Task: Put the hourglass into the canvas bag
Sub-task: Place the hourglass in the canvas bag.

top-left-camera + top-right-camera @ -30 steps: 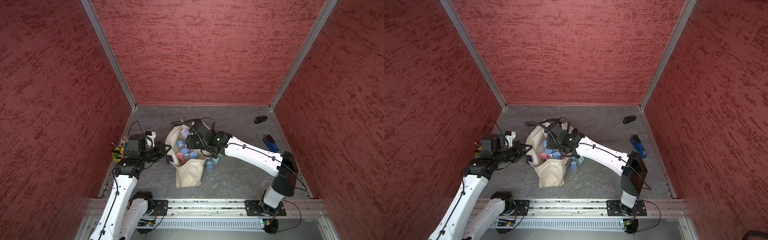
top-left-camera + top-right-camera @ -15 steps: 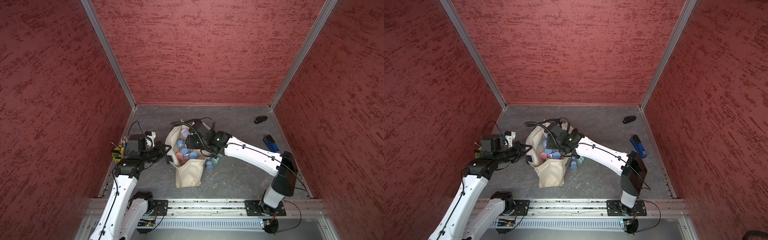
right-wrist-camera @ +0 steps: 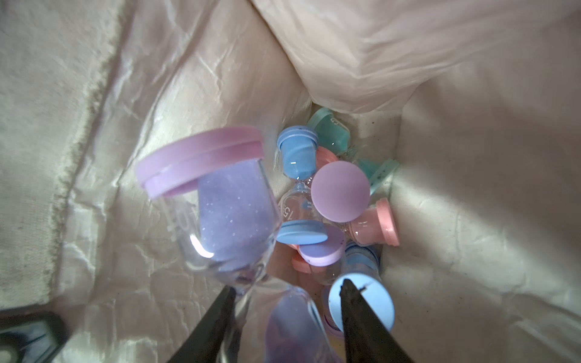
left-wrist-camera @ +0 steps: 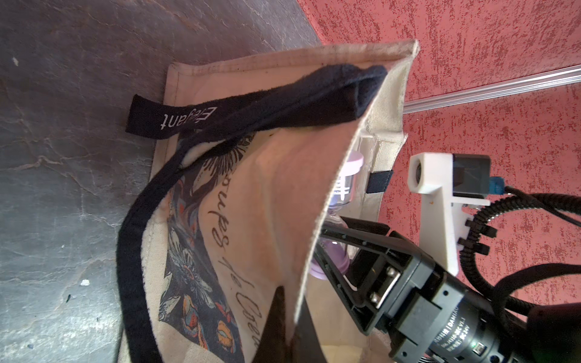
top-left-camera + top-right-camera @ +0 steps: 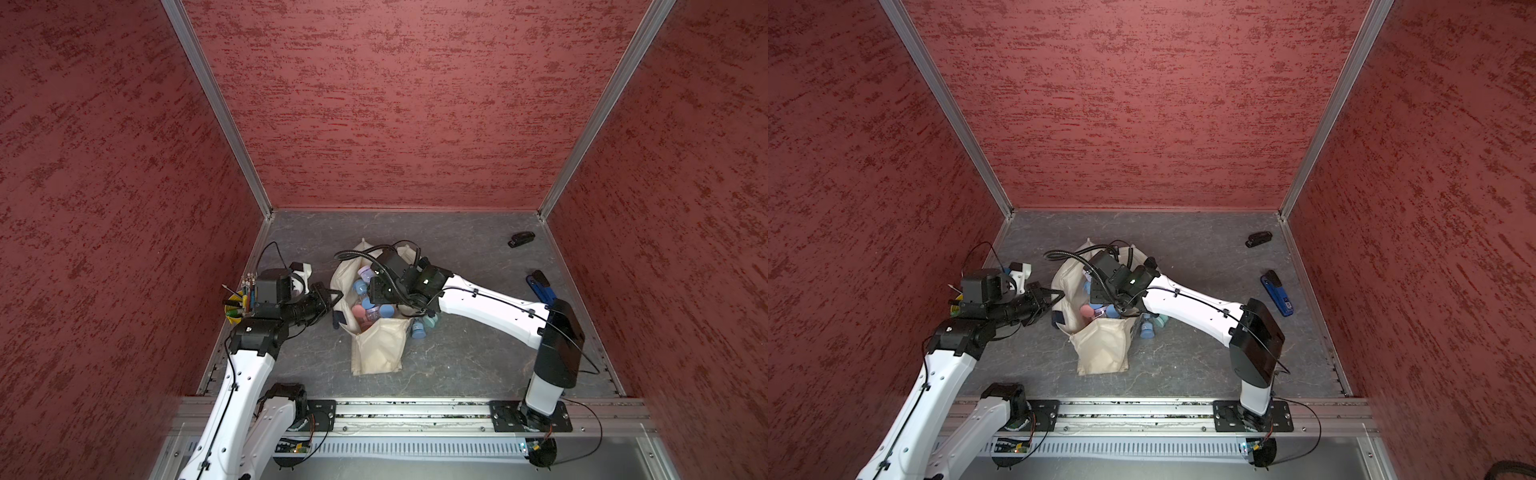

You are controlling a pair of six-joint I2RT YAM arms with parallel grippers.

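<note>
Two grippers met at the canvas bag. The left gripper, shut, pinched the bag's rim and held the mouth open. The right gripper was inside that mouth. Its narrow jaws straddled the waist of the purple hourglass and appeared to grip it. The long axis of the hourglass lay across the jaws, tilted, with one cap pointing deeper into the bag. Ahead of it a pile of other hourglasses lay on the bottom. Judged from this, the right arm had only to let go. Two more hourglasses lay on the table just beside the bag.
</note>
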